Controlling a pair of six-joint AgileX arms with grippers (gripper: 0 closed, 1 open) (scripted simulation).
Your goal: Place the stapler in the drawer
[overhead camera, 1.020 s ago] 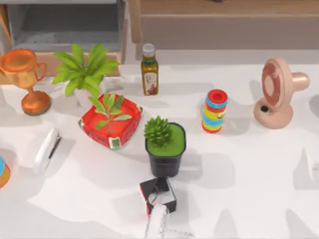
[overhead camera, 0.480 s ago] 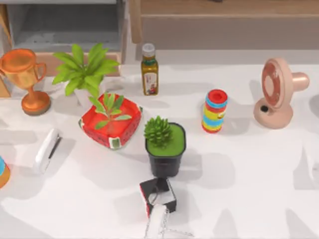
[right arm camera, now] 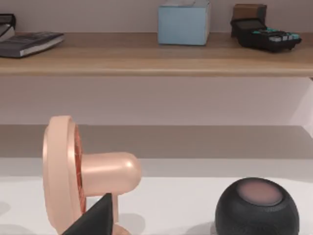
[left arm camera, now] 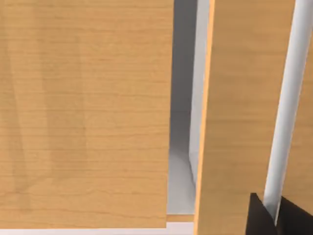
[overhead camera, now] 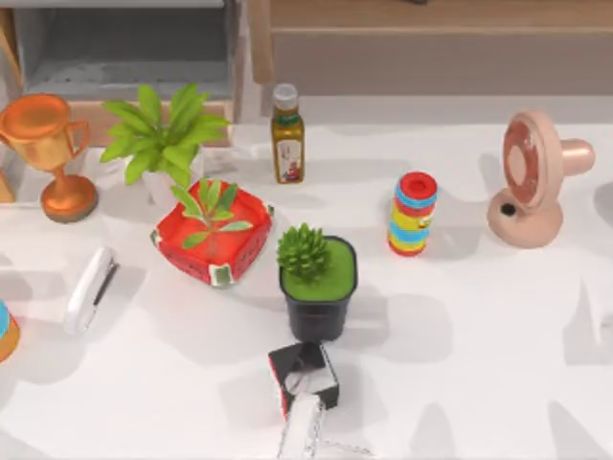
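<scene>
Close against tan wooden panels point(left arm camera: 88, 112), the left gripper point(left arm camera: 274, 220) is showing only as a dark corner in the left wrist view; cannot tell whether it is spread or closed. Between the panels a pale grey gap point(left arm camera: 182, 122) is opening onto a grey inside, probably the drawer. The right gripper point(right arm camera: 95, 220) is peeking in as a dark wedge in the right wrist view, sitting in front of a pink fan point(right arm camera: 78, 171) with a dark round speaker point(right arm camera: 257, 205) nearby; its state cannot be told either.

On the table the stapler point(overhead camera: 89, 289) is lying flat near the left edge, white top up, dark underside showing along one side, well apart from the drawer point(overhead camera: 124, 57) at the top left. An orange trophy point(overhead camera: 48, 153) and a leafy plant point(overhead camera: 158, 139) are standing between them.

The stapler is looking rigid, light, smooth and likely a bit slippery, not fragile. Best hold judged: across the narrow width at mid-length, fingers on the long sides, approaching from above.
</scene>
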